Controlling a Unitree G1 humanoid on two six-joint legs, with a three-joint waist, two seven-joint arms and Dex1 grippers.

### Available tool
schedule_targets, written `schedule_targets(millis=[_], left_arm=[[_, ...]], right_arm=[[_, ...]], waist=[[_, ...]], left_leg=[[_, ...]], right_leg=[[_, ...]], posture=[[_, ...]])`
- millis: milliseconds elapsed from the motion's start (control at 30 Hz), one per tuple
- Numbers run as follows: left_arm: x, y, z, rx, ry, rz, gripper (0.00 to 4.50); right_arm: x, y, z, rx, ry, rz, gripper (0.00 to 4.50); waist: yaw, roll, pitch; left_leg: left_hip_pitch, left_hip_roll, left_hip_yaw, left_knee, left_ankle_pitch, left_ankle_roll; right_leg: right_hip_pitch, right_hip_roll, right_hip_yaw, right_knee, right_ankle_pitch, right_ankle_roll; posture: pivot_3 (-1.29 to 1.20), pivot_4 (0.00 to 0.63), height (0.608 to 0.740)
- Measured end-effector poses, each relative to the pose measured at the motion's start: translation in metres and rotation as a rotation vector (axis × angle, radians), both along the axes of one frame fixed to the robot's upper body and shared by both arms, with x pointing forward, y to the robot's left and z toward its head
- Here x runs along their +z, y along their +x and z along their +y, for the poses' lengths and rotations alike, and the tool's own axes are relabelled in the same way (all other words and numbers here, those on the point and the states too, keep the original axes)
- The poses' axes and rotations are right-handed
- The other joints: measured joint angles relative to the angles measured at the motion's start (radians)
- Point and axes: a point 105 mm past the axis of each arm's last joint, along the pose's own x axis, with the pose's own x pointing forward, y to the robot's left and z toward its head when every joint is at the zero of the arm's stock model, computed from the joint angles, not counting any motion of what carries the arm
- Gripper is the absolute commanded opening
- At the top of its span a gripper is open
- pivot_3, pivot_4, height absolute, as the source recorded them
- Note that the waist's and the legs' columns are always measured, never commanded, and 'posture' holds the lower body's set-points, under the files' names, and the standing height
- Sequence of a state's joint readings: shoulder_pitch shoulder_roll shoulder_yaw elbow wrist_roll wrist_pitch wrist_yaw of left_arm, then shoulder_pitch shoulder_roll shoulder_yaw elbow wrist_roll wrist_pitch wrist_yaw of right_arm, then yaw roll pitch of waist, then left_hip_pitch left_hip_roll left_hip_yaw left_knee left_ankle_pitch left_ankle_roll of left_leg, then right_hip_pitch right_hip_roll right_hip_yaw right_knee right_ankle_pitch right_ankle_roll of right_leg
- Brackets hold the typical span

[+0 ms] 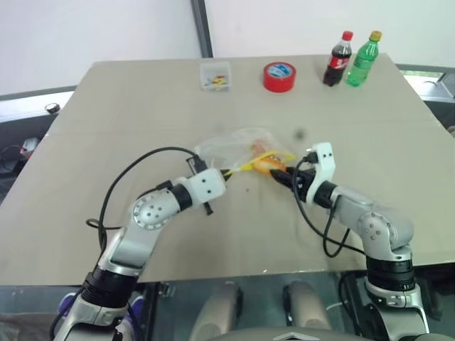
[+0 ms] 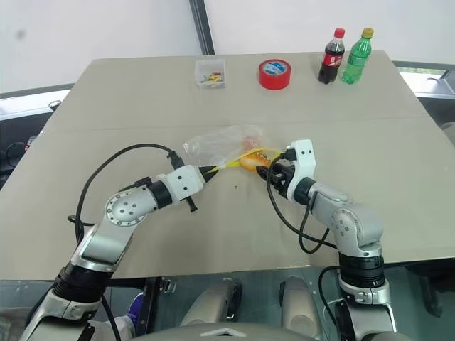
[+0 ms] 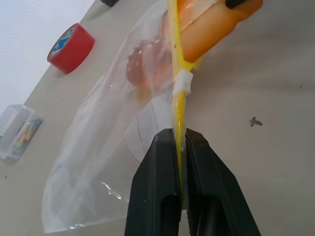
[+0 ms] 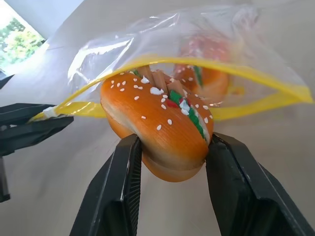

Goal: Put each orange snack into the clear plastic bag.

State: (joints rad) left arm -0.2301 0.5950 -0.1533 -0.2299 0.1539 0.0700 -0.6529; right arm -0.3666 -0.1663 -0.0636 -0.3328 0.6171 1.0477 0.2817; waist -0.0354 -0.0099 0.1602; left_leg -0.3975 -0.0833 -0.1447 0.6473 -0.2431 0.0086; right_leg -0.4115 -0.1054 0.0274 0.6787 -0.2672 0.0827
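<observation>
Snack at the mouth of the bag

Snacks number two, both small orange burger-shaped buns with seeds on top. One snack (image 4: 157,130) sits clamped between the two black fingers of the right gripper (image 4: 170,162), held from either side, right at the open mouth of the clear plastic bag (image 4: 197,44). The second snack (image 4: 209,73) already lies inside the bag, seen through the crinkly film behind the yellow seal strip (image 4: 256,101).

There is one bag, lying near the middle of the table (image 1: 106,106). Its mouth gapes, with the upper seal strip arched over the held snack and the lower strip running beneath it. The left gripper (image 3: 179,140) has its fingers pressed tight together on one end of the yellow strip, beside a small white slider, holding that edge of the bag up off the table.

Along the far side of the table stand four other things: one small clear box (image 1: 215,76) with coloured bits, one red tape roll (image 1: 279,77), one dark cola bottle (image 1: 338,60) with a red cap, and one green bottle (image 1: 363,60) with a yellow cap. The two bottles stand upright just beside each other; the box and the tape roll lie well apart from the bag.
</observation>
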Motion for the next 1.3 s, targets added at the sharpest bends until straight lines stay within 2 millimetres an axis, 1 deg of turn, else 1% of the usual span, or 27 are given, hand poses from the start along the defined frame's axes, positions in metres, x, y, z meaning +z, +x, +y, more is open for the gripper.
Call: schedule_targets(millis=[133, 233, 333, 433, 567, 733, 800, 900, 1000, 1100, 1133, 1167, 1200, 1233, 1267, 1300], left_arm=[[0.000, 0.000, 0.000, -0.005, 0.001, -0.004, 0.00], [0.000, -0.002, -0.002, -0.017, 0.002, -0.005, 0.00], [-0.001, -0.004, -0.006, -0.041, 0.007, -0.005, 0.00], [-0.001, -0.004, -0.007, -0.048, 0.010, -0.004, 0.00], [-0.001, -0.004, -0.007, -0.048, 0.008, -0.004, 0.00], [-0.001, -0.004, -0.008, -0.044, 0.000, 0.000, 0.00], [-0.001, -0.004, -0.008, -0.042, 0.000, 0.001, 0.00], [-0.002, -0.003, -0.008, -0.035, -0.008, 0.008, 0.00], [-0.003, -0.002, -0.009, -0.028, -0.015, 0.013, 0.00], [-0.004, 0.000, -0.009, -0.006, -0.039, 0.026, 0.00], [-0.004, 0.000, -0.009, -0.001, -0.043, 0.029, 0.00], [-0.004, 0.002, -0.010, 0.026, -0.106, 0.064, 0.00], [-0.004, 0.002, -0.010, 0.029, -0.113, 0.068, 0.00], [-0.004, 0.002, -0.010, 0.035, -0.132, 0.082, 0.00], [-0.002, 0.002, -0.010, 0.040, -0.152, 0.091, 0.00], [0.000, 0.003, -0.009, 0.047, -0.168, 0.094, 0.00]], right_arm=[[-0.002, -0.001, -0.003, 0.005, -0.006, 0.018, 1.97], [-0.008, 0.008, -0.001, -0.037, 0.008, 0.059, 1.97], [-0.006, 0.014, 0.009, -0.049, 0.056, 0.089, 1.97], [-0.001, 0.019, 0.023, -0.043, 0.111, 0.110, 1.97], [-0.004, 0.020, 0.034, -0.025, 0.081, 0.100, 1.97], [0.000, 0.014, 0.048, 0.049, 0.138, 0.103, 1.97], [0.000, 0.016, 0.053, 0.054, 0.109, 0.091, 1.97], [-0.008, 0.026, 0.061, 0.022, 0.007, 0.054, 1.97], [-0.010, 0.031, 0.069, 0.033, -0.034, -0.002, 1.97], [-0.014, 0.040, 0.067, 0.028, -0.161, -0.135, 1.97], [-0.014, 0.041, 0.067, 0.028, -0.171, -0.149, 2.21], [-0.015, 0.044, 0.063, 0.025, -0.204, -0.195, 2.51], [-0.015, 0.044, 0.063, 0.025, -0.206, -0.199, 2.51], [-0.015, 0.045, 0.060, 0.020, -0.220, -0.217, 3.10], [-0.014, 0.046, 0.056, 0.012, -0.232, -0.240, 3.41], [-0.013, 0.047, 0.052, 0.007, -0.253, -0.265, 3.90]], waist=[[-0.002, 0.000, 0.000], [-0.006, 0.000, 0.000], [-0.007, 0.000, 0.000], [-0.006, 0.000, 0.000], [-0.005, 0.000, 0.000], [-0.008, 0.000, 0.000], [-0.008, 0.000, 0.000], [-0.008, 0.000, 0.000], [-0.008, 0.000, 0.000], [-0.008, 0.000, 0.000], [-0.008, 0.000, 0.000], [-0.006, 0.000, 0.000], [-0.006, 0.000, 0.000], [-0.007, 0.000, 0.000], [-0.007, 0.000, 0.000], [-0.007, 0.000, 0.000]], left_leg=[[0.000, 0.000, 0.000, 0.000, 0.000, 0.000], [0.001, 0.000, 0.000, 0.000, 0.000, 0.000], [0.000, 0.001, 0.000, 0.000, 0.000, 0.000], [0.000, 0.000, 0.000, 0.000, 0.000, 0.000], [0.000, 0.000, 0.000, 0.000, 0.000, 0.000], [0.000, 0.000, 0.000, 0.000, 0.000, 0.000], [0.000, 0.000, 0.000, 0.000, 0.000, 0.000], [0.001, 0.000, 0.000, 0.000, 0.001, -0.001], [0.000, 0.000, 0.000, 0.000, 0.002, -0.003], [0.000, 0.000, 0.000, 0.000, 0.002, -0.003], [0.000, 0.000, 0.000, 0.000, 0.002, -0.003], [0.000, 0.000, 0.000, 0.000, 0.002, -0.003], [0.000, 0.000, 0.000, 0.000, 0.002, -0.003], [0.000, 0.000, 0.000, 0.000, 0.002, -0.003], [0.000, 0.000, 0.000, 0.000, 0.002, -0.003], [0.000, 0.000, 0.000, 0.000, 0.002, -0.003]], right_leg=[[0.000, 0.000, 0.000, 0.000, 0.000, 0.000], [0.000, 0.000, 0.000, 0.001, 0.000, 0.000], [0.000, 0.000, 0.000, 0.001, 0.000, 0.000], [0.000, 0.000, 0.000, 0.000, 0.000, 0.000], [0.000, 0.000, 0.000, 0.000, 0.000, 0.000], [-0.001, 0.000, 0.000, 0.001, 0.000, 0.000], [-0.001, 0.000, 0.000, 0.001, 0.000, 0.000], [-0.001, 0.000, 0.000, 0.001, 0.000, 0.000], [-0.001, 0.000, 0.000, 0.001, 0.000, 0.000], [-0.001, 0.000, 0.000, 0.001, 0.000, 0.000], [-0.001, 0.000, 0.000, 0.001, 0.000, 0.000], [-0.001, 0.000, 0.000, 0.001, 0.000, 0.000], [-0.001, 0.000, 0.000, 0.001, 0.000, 0.000], [-0.001, 0.000, 0.000, 0.001, 0.000, 0.000], [-0.001, 0.000, 0.000, 0.001, 0.000, 0.000], [-0.001, 0.000, 0.000, 0.001, 0.000, 0.000]], posture=[[0.00, 0.150, 0.740], [0.00, 0.150, 0.740], [0.00, 0.150, 0.740], [0.00, 0.150, 0.740], [0.00, 0.150, 0.740], [0.00, 0.150, 0.740], [0.00, 0.150, 0.740], [0.00, 0.150, 0.740], [0.00, 0.150, 0.740], [0.00, 0.150, 0.740], [0.00, 0.150, 0.740], [0.00, 0.150, 0.740], [0.00, 0.150, 0.740], [0.00, 0.150, 0.740], [0.00, 0.150, 0.740], [0.00, 0.150, 0.740]])
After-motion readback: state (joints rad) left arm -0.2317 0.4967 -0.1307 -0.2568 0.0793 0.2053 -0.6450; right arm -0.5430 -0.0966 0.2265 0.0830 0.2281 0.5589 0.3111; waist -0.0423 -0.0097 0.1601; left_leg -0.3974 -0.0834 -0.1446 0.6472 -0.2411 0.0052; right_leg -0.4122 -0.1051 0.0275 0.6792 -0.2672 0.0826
